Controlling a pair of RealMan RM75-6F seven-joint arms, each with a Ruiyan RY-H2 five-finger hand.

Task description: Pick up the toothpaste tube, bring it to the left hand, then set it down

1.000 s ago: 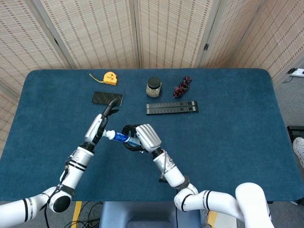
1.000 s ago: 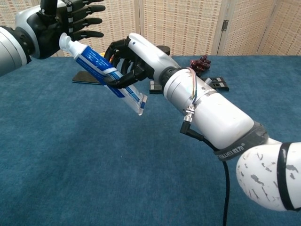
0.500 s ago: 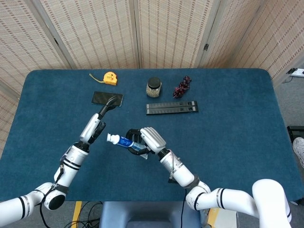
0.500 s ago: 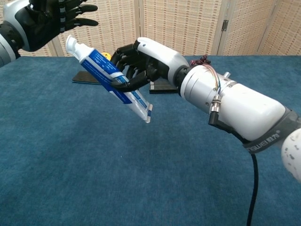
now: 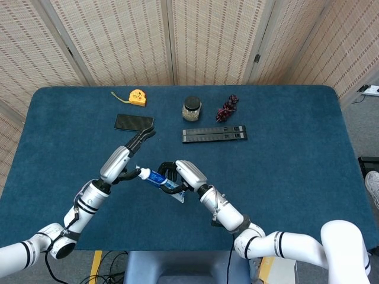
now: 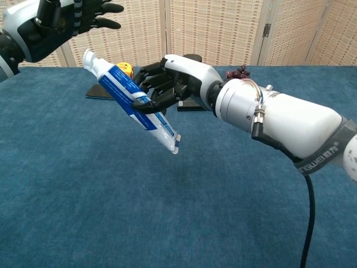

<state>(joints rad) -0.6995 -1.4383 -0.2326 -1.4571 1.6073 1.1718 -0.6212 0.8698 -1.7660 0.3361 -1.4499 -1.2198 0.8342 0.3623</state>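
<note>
- We see the table [image 5: 308,177], blue-topped, spanning both views.
- Our right hand [image 6: 167,84] grasps the tube [image 6: 134,100] around its middle, holding it tilted above the table, cap end up and toward our left hand [image 6: 53,22].
- Our left hand hovers just beside the cap [image 6: 88,56], fingers spread, holding nothing.
- Far back lie a phone [image 5: 134,122], a black strip [image 5: 214,134], a jar [image 5: 191,108] and a tape measure [image 5: 137,97].
</note>
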